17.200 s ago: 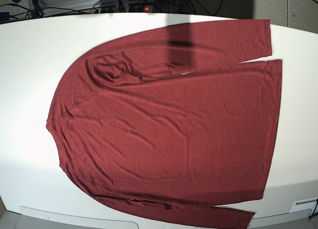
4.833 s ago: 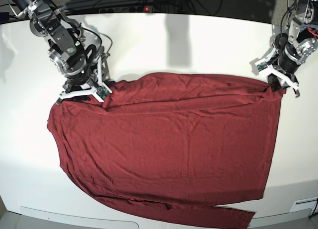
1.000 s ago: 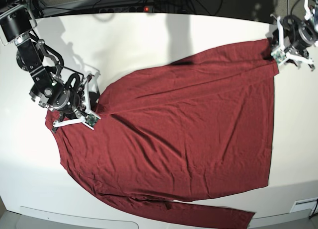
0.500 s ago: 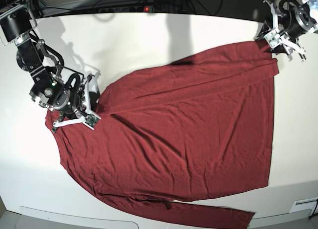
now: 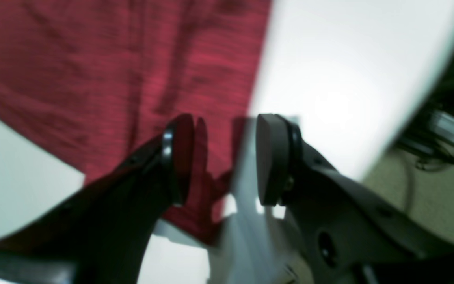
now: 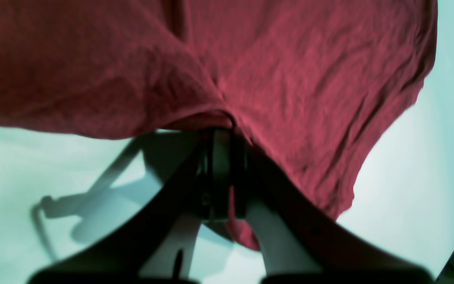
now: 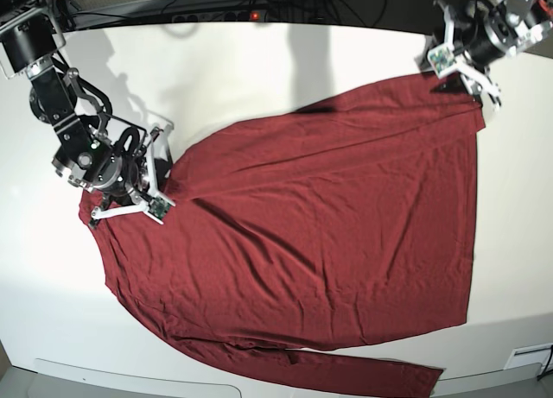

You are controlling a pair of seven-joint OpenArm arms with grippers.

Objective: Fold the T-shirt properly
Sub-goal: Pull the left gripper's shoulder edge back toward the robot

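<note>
The dark red T-shirt (image 7: 320, 225) lies spread on the white table (image 7: 259, 70), with one long sleeve (image 7: 363, 374) along the near edge. My right gripper (image 7: 128, 210) is at the shirt's left shoulder edge. In the right wrist view it (image 6: 221, 157) is shut on a pinched fold of the shirt (image 6: 290, 79). My left gripper (image 7: 460, 78) is at the shirt's far right corner. In the left wrist view it (image 5: 219, 157) is open over the edge of the shirt (image 5: 93, 59), with a bit of cloth showing between the pads.
Cables and a power strip (image 7: 251, 14) run behind the table's far edge. A white fitting (image 7: 527, 356) sits at the near right corner. Bare table surface shows to the left (image 7: 52, 286) and far side of the shirt.
My left gripper has moved left along the shirt's far edge and turned. The right arm has risen and turned, and the shirt no longer lies as it did at first.
</note>
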